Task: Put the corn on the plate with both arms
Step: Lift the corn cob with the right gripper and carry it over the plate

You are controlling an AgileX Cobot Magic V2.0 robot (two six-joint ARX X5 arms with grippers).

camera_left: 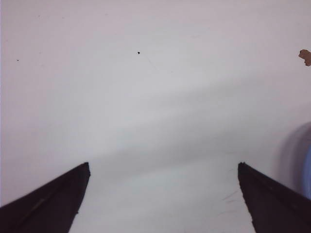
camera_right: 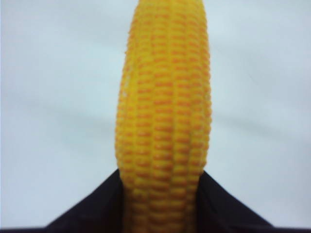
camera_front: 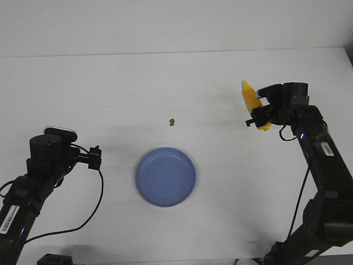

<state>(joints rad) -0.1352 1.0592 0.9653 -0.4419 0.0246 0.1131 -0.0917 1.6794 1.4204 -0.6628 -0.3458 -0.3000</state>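
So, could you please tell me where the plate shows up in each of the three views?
Front view: the plate lies low and centre on the table, between the two arms.
Left wrist view: only a blurred blue sliver of it shows at the right edge, beyond the open jaws.
Right wrist view: not in it; the corn fills the middle.
Shared landmark: the small brown speck, also seen in the left wrist view.
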